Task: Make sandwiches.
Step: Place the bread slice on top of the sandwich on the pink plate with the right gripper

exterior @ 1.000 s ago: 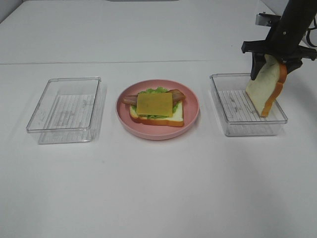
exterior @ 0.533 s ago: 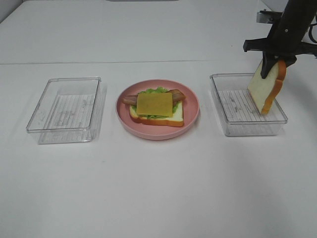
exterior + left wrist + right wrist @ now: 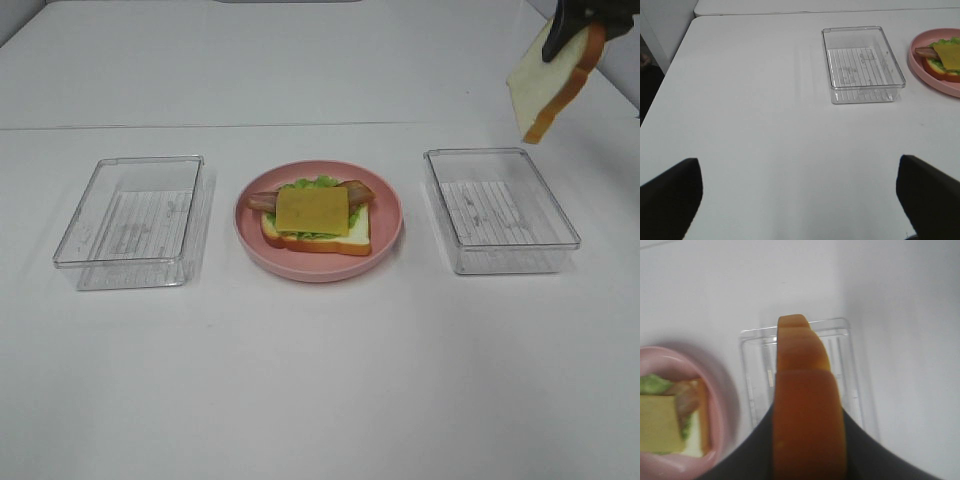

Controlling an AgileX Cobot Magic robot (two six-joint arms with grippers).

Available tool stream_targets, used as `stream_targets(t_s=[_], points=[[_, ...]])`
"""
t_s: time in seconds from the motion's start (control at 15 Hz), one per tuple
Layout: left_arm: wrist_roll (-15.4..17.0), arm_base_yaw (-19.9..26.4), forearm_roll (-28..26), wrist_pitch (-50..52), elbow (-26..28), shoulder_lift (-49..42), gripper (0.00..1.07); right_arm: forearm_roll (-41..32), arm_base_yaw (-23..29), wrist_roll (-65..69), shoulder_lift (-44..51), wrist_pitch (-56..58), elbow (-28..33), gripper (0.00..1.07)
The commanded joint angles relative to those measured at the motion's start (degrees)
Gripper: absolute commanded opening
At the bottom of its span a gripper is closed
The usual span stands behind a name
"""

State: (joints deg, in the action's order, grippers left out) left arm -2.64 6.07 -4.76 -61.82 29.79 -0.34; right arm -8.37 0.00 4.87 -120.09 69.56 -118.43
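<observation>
Counter (image 3: 320, 400) white. Plate (image 3: 390, 240) at centre holds open sandwich (image 3: 315, 218), cheese on top. Clear trays left (image 3: 130, 222) and right (image 3: 500, 210). Left hand (image 3: 800, 200) spread open, holding nothing. Right hand (image 3: 570, 20) clamped on bread slice (image 3: 548, 80), airborne above right tray, near far right corner.

The right tool (image 3: 572, 22) has lifted the bread slice (image 3: 550, 80) clear of the tray (image 3: 500, 210).

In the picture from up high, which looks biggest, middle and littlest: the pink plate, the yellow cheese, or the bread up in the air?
1. pink plate, plainly largest.
2. bread slice, held up by the right gripper; tilted and raised nearer the camera, so unsure.
3. cheese slice, looking smaller than the bread.
</observation>
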Motion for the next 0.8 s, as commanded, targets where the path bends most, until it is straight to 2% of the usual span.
stream_targets(t_s=[0.07,0.13,0.2,0.27,0.33,0.4,0.47,0.6,0.73,0.8], points=[[0.34,0.06,-0.06,0.23,-0.11,-0.8,0.98,-6.7,-0.06,-0.86,3.32,6.07,3.09,0.0],[0.34,0.06,-0.06,0.23,-0.11,-0.8,0.98,-10.71,0.0,-2.52,4.18,4.35,5.96,0.0],[0.34,0.06,-0.06,0.23,-0.11,-0.8,0.98,-19.65,0.0,-5.73,5.39,-0.63,11.52,0.0],[0.34,0.06,-0.06,0.23,-0.11,-0.8,0.98,-23.26,0.0,-7.22,5.79,-2.41,13.81,0.0],[0.34,0.06,-0.06,0.23,-0.11,-0.8,0.98,-30.6,0.0,-11.12,5.84,-4.24,17.36,0.0],[0.34,0.06,-0.06,0.23,-0.11,-0.8,0.98,-41.14,0.52,-17.65,5.21,-5.1,22.29,0.0],[0.34,0.06,-0.06,0.23,-0.11,-0.8,0.98,-45.72,0.97,-20.91,5.16,-6.3,24.64,0.0],[0.34,0.06,-0.06,0.23,-0.11,-0.8,0.98,-47.61,3.44,-23.55,5.1,-9.05,26.7,0.0],[0.34,0.06,-0.06,0.23,-0.11,-0.8,0.98,-48.7,8.77,-24.24,2.98,-15.64,26.93,0.0],[0.34,0.06,-0.06,0.23,-0.11,-0.8,0.98,-49.1,9.28,-24.24,2.18,-16.16,26.93,0.0]])
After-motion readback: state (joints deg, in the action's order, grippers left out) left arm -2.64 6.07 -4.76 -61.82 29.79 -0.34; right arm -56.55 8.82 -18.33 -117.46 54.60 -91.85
